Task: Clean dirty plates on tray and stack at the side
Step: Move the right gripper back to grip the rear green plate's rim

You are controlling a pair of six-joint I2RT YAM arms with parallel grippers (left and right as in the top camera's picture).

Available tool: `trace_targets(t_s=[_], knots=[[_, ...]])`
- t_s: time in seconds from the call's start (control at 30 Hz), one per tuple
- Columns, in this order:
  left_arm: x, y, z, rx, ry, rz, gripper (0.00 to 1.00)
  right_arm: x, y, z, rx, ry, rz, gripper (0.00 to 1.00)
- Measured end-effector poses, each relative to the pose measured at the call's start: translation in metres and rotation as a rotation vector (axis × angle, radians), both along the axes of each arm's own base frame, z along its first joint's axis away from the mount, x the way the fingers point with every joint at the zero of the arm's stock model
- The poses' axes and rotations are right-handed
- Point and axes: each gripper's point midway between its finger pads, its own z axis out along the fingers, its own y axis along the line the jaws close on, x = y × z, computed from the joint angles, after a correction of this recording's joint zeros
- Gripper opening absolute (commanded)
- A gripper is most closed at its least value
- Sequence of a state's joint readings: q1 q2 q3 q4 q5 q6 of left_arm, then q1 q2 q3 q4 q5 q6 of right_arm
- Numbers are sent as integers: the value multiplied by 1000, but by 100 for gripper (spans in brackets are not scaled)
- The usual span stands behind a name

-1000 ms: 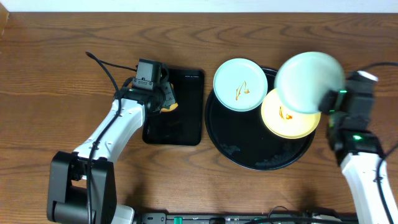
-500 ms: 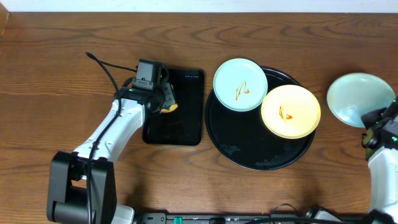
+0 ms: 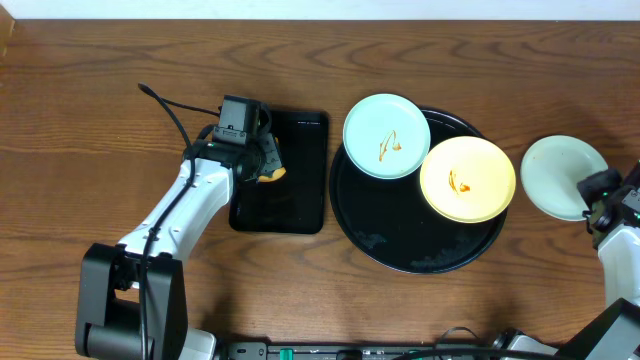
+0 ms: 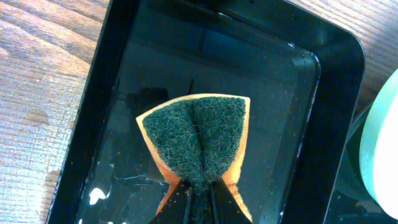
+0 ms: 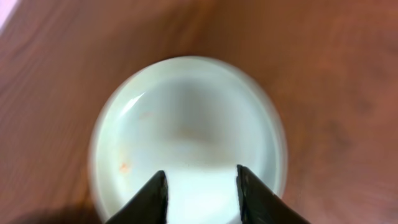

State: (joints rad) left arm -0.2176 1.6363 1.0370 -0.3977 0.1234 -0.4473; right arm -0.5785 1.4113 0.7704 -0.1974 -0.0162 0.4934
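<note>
The round black tray (image 3: 400,240) holds a light blue plate (image 3: 386,136) and a pale yellow plate (image 3: 467,179), both with orange-brown smears. A third pale plate (image 3: 555,175) lies on the wood right of the tray. In the right wrist view this plate (image 5: 186,118) is blurred, with a faint orange speck. My right gripper (image 5: 201,193) hovers over its near edge with the fingers apart, at the far right of the overhead view (image 3: 598,190). My left gripper (image 4: 199,202) is shut on an orange sponge with a green scouring face (image 4: 196,134), over the rectangular tray.
The small rectangular black tray (image 3: 300,200) lies left of the round tray, wet inside (image 4: 298,112). The blue plate's rim (image 4: 382,143) shows at the right edge of the left wrist view. A black cable (image 3: 165,105) trails behind the left arm.
My right arm carried the pale plate from above the round tray to the right and lowered it onto the wood beside the tray. The left arm and sponge have not moved.
</note>
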Motion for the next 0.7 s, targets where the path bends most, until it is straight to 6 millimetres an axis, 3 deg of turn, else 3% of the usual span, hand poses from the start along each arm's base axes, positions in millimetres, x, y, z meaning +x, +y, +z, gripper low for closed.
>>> trace_targets(t_s=[0.13,0.27,0.5,0.7], knots=[[0,0,0,0,0,0,8,19,41,0,33,-21,262,42],[0,0,0,0,0,0,8,27,99,-4,106,-21,523,41],[0,0,0,0,0,0,7,38,188,3,117,-36,887,52],[0,0,0,0,0,0,8,61,236,42,36,8,1075,53]])
